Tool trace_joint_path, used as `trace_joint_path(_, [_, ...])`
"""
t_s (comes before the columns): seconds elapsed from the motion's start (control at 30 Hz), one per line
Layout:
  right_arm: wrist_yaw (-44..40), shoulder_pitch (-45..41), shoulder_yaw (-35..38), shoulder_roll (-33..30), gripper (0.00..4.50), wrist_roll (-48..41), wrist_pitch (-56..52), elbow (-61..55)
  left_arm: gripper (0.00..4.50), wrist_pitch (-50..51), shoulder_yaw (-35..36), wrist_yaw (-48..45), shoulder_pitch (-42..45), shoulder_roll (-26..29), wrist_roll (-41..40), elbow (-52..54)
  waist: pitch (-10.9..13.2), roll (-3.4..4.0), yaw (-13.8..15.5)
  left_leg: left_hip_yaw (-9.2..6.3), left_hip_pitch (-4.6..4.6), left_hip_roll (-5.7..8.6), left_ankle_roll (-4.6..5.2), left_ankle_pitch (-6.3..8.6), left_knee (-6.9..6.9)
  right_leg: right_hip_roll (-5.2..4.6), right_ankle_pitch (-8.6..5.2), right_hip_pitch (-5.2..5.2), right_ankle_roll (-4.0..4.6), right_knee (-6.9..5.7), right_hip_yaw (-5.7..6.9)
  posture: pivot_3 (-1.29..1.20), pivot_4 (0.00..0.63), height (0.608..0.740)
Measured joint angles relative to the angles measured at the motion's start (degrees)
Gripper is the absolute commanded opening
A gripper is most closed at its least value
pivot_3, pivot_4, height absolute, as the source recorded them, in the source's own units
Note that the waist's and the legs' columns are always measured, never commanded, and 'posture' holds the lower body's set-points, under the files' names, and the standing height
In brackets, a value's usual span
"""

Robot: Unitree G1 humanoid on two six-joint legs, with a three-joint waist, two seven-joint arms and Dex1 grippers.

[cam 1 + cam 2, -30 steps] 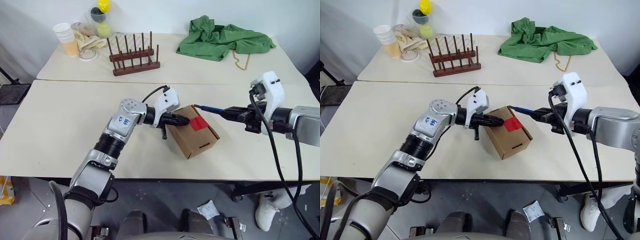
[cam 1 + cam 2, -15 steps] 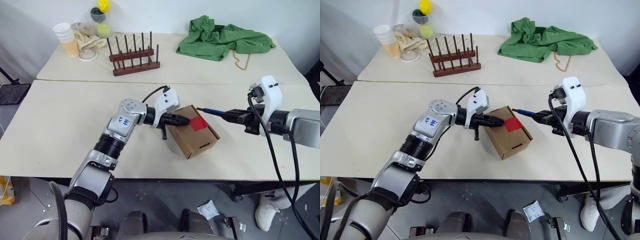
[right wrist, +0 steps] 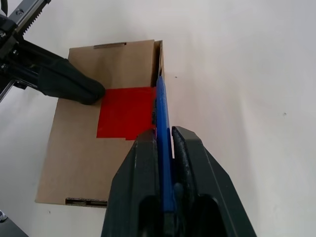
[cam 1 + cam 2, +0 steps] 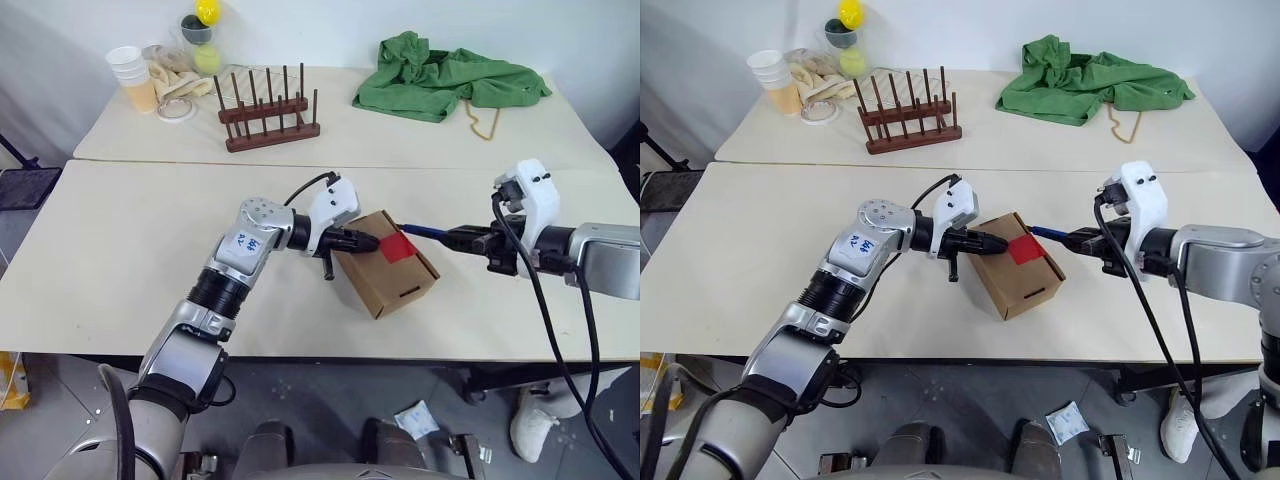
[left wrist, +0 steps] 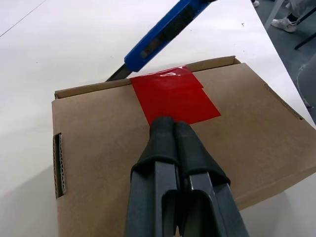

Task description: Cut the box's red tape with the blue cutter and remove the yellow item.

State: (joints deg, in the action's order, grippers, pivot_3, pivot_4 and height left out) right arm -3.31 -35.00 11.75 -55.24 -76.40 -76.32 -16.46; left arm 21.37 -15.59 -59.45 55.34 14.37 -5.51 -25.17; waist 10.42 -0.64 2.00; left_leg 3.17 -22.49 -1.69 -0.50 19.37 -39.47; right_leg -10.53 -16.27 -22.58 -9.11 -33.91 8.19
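You have one piece of writing to go on: a small white sticker (image 4: 243,240) on the left arm's forearm housing, with blue handwritten marks on it. From the head views they may be two or three digits, but they are too small and skewed for you to read with confidence. The box (image 5: 148,148) and red tape (image 5: 174,95) carry no print.

1. Bright, even room light; soft short shadows under the box (image 4: 385,262).
2. Glare streak on the red tape (image 5: 174,94), toward 12 o'clock.
3. Nearby fingers (image 5: 173,148) look slightly soft.
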Motion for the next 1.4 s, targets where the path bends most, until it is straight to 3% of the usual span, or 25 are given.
trace_joint_path(0.3, [-0.82,-3.42,0.11,0.26,0.15,0.89,-0.08,0.13,0.00,0.60,-0.03,0.00,-0.06,0.03,0.00,0.36,0.00,0.00,-0.01,0.00,0.00,0.00,0.00,0.00,-0.02,0.00,0.00,0.00,0.00,-0.02,0.00,0.00,0.150,0.740])
trace_joint_path(1.4, [-1.27,0.49,2.41,-0.20,0.15,-0.16,-4.95,-1.60,0.00,1.10,-0.15,0.16,-0.62,0.34,0.11,1.41,-0.01,0.02,-0.23,0.00,0.03,0.00,0.00,0.00,-0.07,0.00,0.00,0.04,0.00,-0.07,-0.02,0.00,0.150,0.740])
